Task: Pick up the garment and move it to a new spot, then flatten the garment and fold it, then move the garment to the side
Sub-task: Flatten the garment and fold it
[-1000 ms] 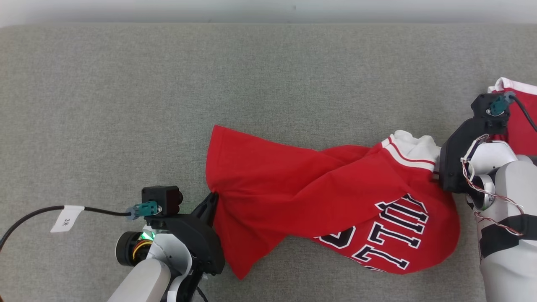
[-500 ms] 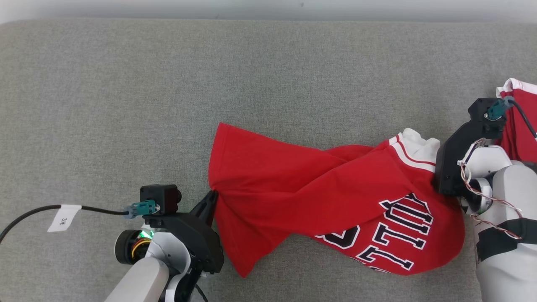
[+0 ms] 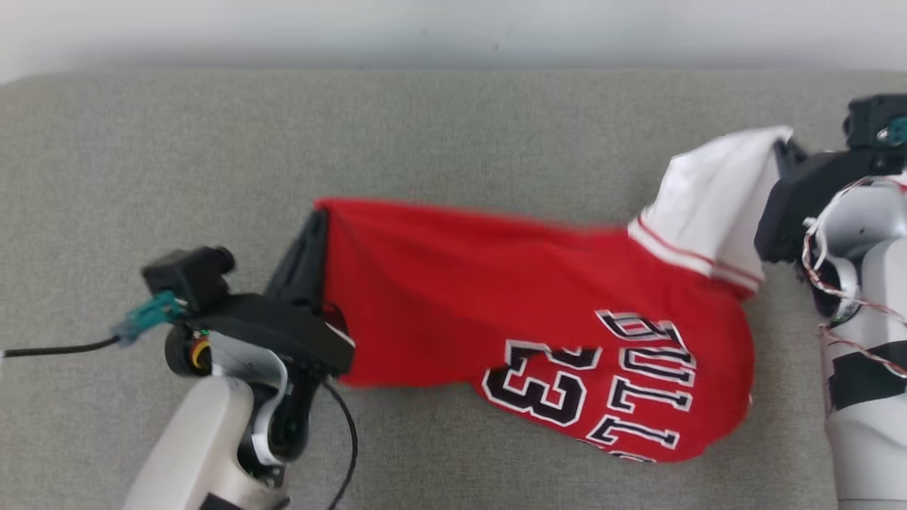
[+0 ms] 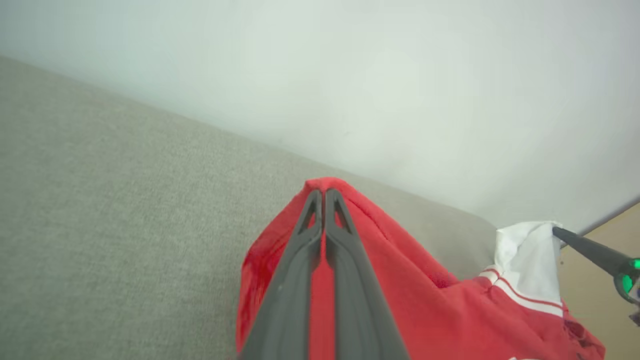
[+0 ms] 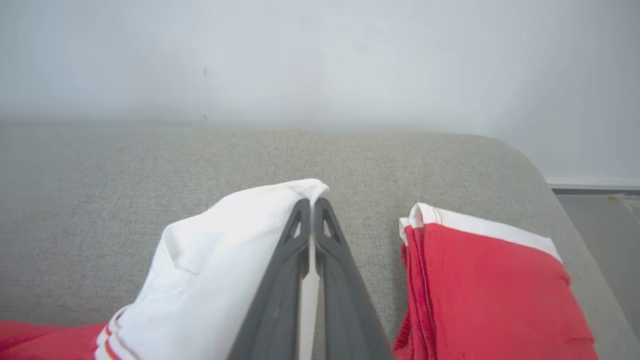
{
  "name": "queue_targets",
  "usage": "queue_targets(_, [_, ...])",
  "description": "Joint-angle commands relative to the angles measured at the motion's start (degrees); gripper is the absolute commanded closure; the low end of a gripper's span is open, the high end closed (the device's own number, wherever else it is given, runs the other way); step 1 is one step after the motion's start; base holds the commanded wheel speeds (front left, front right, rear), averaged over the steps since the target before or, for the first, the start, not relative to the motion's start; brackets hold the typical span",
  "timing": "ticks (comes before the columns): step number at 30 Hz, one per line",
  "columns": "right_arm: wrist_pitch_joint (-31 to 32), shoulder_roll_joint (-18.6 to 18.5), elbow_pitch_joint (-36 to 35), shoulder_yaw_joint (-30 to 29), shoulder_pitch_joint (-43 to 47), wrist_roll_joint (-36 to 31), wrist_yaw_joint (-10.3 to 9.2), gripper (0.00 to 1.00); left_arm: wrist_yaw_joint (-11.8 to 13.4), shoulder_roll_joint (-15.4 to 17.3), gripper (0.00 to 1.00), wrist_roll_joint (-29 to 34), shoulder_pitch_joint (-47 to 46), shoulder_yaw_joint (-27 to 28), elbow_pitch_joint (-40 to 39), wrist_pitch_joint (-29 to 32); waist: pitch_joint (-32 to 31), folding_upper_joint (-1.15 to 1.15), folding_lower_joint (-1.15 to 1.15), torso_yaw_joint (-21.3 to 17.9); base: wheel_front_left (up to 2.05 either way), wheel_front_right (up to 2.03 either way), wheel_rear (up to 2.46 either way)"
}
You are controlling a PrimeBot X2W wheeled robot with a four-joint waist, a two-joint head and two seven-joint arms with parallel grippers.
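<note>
The garment (image 3: 496, 283) is a red jersey with a white sleeve and dark "23" lettering, hanging stretched between my two grippers above the grey cushioned surface (image 3: 212, 142). My left gripper (image 3: 317, 221) is shut on its red corner; in the left wrist view the fingers (image 4: 322, 195) pinch the red cloth (image 4: 400, 280). My right gripper (image 3: 783, 150) is shut on the white sleeve (image 3: 708, 191). In the right wrist view the sleeve (image 5: 220, 250) drapes left of the closed gripper (image 5: 312, 202). The jersey's lower right part sags toward the surface.
A second red cloth with white trim (image 5: 480, 280) lies folded on the surface just right of my right gripper. A pale wall (image 3: 453, 28) runs behind the far edge. Bare grey surface stretches to the left and behind the jersey.
The right gripper has shut on the white sleeve. Both grippers have lifted and pulled apart, so the twisted jersey now hangs spread and its number shows. The head view has shifted too.
</note>
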Motion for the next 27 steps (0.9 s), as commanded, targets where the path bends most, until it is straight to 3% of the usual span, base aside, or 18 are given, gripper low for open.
queue_targets(1, [-1.8,-0.7,-0.9,0.2,-0.3,0.7,-0.12,1.0,-0.1,-0.4,1.0,-0.6,-1.0,0.9,-0.8,-1.3,-2.4,-0.01,-0.01,-0.8,0.0,0.0,0.0])
queue_targets(10, [-14.7,-3.8,-6.4,1.4,0.3,2.2,-0.12,1.0,-0.4,-2.1,1.0,-3.3,-4.6,5.3,-6.2,-6.0,-8.6,-0.01,-0.01,-2.6,0.0,0.0,0.0])
queue_targets(19, [-18.7,-5.2,-12.0,2.7,-2.0,8.2,-0.12,1.0,0.6,-2.1,1.0,-11.1,-9.3,10.1,-10.5,-0.5,-8.6,-0.01,-0.01,-4.9,0.0,0.0,0.0])
queue_targets(22, [-18.8,-6.2,-13.5,4.9,-4.3,10.7,-0.12,1.0,1.9,-0.8,1.0,-14.3,-12.9,11.7,-11.0,4.2,-5.8,-0.01,-0.01,-5.7,0.0,0.0,0.0])
queue_targets(27, [-18.3,-6.0,-11.4,10.6,-12.8,12.6,-0.12,1.0,3.3,6.2,1.0,-13.6,-21.7,12.0,-9.2,12.7,1.7,-0.01,-0.01,-7.8,0.0,0.0,0.0])
